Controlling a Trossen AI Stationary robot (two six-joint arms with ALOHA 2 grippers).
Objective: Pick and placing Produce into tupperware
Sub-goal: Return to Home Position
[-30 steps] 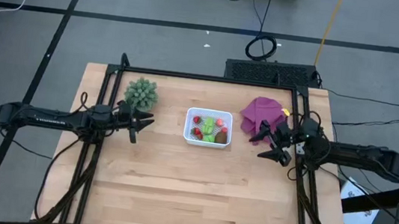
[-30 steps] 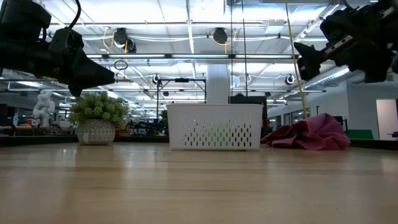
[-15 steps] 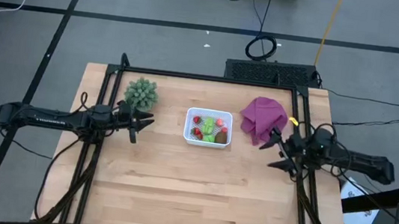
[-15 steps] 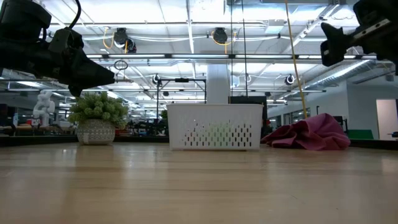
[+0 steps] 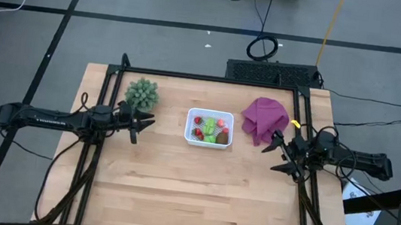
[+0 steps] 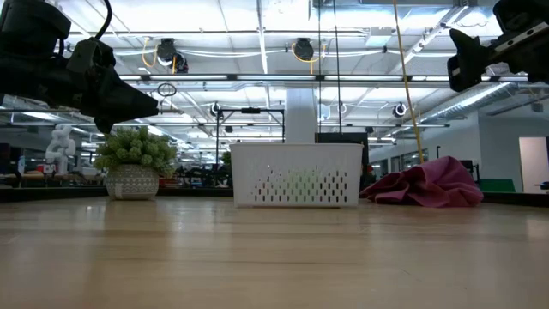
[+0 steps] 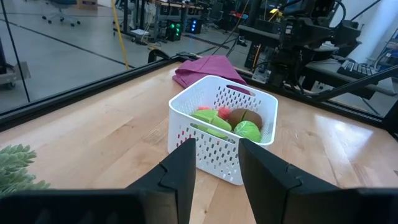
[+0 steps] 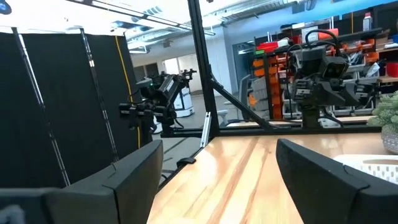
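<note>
The white perforated tupperware [image 5: 209, 128] stands mid-table on its base, and the produce [image 5: 210, 128] lies inside it: red bits, green pieces and a brown oval [image 7: 244, 117]. The tupperware [image 7: 222, 127] stands near the middle of the left wrist view, and its near wall [image 6: 296, 174] faces the low view. My left gripper [image 5: 145, 122] hovers left of it above the table, open and holding nothing. My right gripper [image 5: 279, 154] hovers near the table's right edge, below the purple cloth, open and holding nothing.
A spiky grey-green plant in a pot [image 5: 142, 93] stands at the far left, next to my left gripper. A crumpled purple cloth [image 5: 264, 118] lies far right. A black frame rail [image 5: 208, 78] rims the table. Bare wood [image 5: 191, 195] spans the near half.
My right gripper has drawn back toward the table's right edge, away from the purple cloth, and its arm has folded in toward its base. The left arm, the tupperware and the produce have kept still.
</note>
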